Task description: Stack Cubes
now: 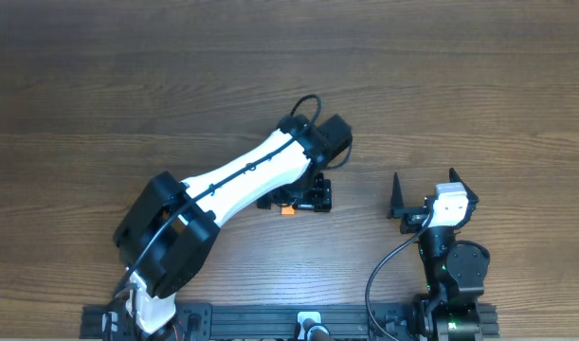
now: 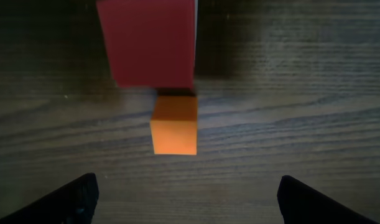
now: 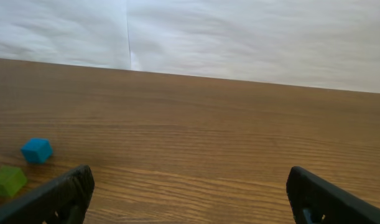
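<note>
- Hovering my left end effector low over the counter, I have its fingers spread wide apart with nothing between them.
- The orange cube sits on the wood just ahead of that gap, roughly in line with its middle.
- Just beyond the orange cube stands a larger red cube. The two are very close, but I cannot tell whether they touch.
- From above, the left arm reaches in to the middle of the counter, and a sliver of orange peeks out beneath its wrist.
- My right end effector sits near its own base, fingers apart and empty.
- Its camera picks up a blue cube and a green cube lying on the counter, near each other but not touching.
- As I judge it, no cube rests on another, so no stacking is done yet.
- My guess is the orange cube is the one to grasp first, with the big red cube as the likely base. The blue and green ones would wait their turn.
</note>
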